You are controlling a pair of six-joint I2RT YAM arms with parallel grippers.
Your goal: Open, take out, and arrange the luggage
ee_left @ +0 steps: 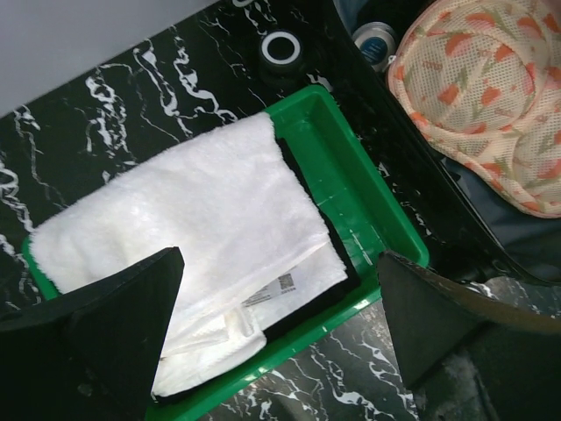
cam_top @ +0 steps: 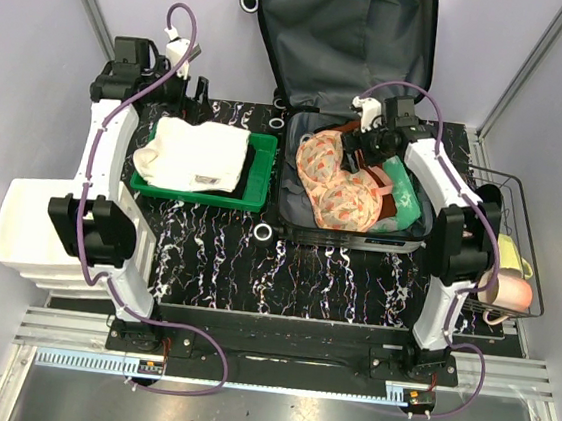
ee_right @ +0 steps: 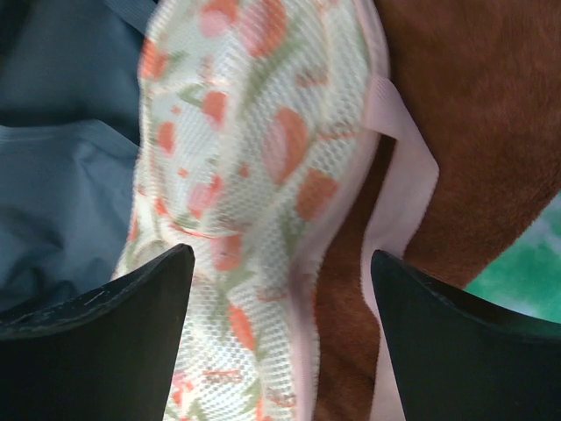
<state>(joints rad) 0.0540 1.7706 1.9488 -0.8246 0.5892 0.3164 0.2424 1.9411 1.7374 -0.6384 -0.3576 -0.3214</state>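
Two robot arms work over one large hard-shell suitcase point(cam_top: 345, 36) lying open at the rear middle of the black, white-veined bench point(cam_top: 216, 259). Its dark-grey-lined lid stands up against the back wall and its base rests flat on the bench. Three small white wheels point(cam_top: 263, 232) show along the suitcase's left side in the overhead view.

Inside the base, a cream mesh bag point(cam_top: 336, 181) printed with orange flowers bulges in two rounded lobes. It lies over one brown cloth point(ee_right: 473, 132) and beside one green fabric item point(cam_top: 404, 183). The right pincer point(ee_right: 282, 254) hovers low over the mesh bag. It is released, its two black fingers spread wide above the netting and gripping nothing.

The left pincer point(ee_left: 280, 259) hangs above one green plastic tray point(cam_top: 262, 168) that sits just beside the suitcase on its left. It too is released, with both fingers wide apart and nothing between them. One folded white fluffy towel point(cam_top: 198, 154) lies in the tray on a flat black layer point(ee_left: 307, 310).

One white drawer unit point(cam_top: 23, 229) stands at the bench's left edge. One black wire basket point(cam_top: 496, 174) at the right edge holds a pink item point(cam_top: 512, 292) and a yellow item point(cam_top: 511, 253). What else is in the basket cannot be made out.
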